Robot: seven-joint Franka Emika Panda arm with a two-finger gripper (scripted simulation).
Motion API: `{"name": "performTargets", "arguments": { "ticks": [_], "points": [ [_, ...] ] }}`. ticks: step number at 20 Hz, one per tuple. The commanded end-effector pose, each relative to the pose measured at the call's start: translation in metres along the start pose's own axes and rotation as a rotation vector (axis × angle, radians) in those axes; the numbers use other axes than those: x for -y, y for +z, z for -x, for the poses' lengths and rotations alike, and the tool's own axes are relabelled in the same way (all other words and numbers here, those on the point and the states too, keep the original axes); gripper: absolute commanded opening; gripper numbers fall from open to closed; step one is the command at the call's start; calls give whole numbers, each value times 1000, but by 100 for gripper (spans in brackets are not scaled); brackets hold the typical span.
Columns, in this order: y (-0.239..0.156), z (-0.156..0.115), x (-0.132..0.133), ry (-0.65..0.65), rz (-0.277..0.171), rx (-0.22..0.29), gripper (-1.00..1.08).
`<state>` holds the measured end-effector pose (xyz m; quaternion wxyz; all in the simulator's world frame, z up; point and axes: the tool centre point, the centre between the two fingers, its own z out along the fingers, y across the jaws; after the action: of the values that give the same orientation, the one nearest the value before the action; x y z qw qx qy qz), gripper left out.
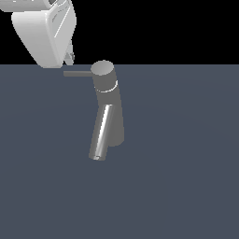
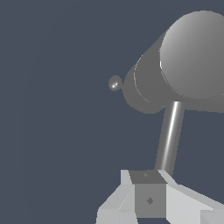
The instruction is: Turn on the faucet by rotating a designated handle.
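My white gripper is near the thin dark-grey rod handle of the grey metallic faucet; finger spread unclear, and I judge rotation remains.

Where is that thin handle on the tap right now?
In the exterior view the handle sticks out from the faucet cap toward that view's left, its tip just below the white gripper.
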<state>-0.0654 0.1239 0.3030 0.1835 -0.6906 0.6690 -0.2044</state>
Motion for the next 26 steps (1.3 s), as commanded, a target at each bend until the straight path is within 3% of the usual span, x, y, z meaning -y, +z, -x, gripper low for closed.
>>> {"name": "performTargets", "arguments": {
  "ticks": [1, 13, 26],
  "points": [
    [6, -1, 5, 37, -9, -11, -100],
    [23, -5, 17, 134, -31, -46, -100],
    [26, -7, 19, 150, -35, -54, -100]
  ]
}}
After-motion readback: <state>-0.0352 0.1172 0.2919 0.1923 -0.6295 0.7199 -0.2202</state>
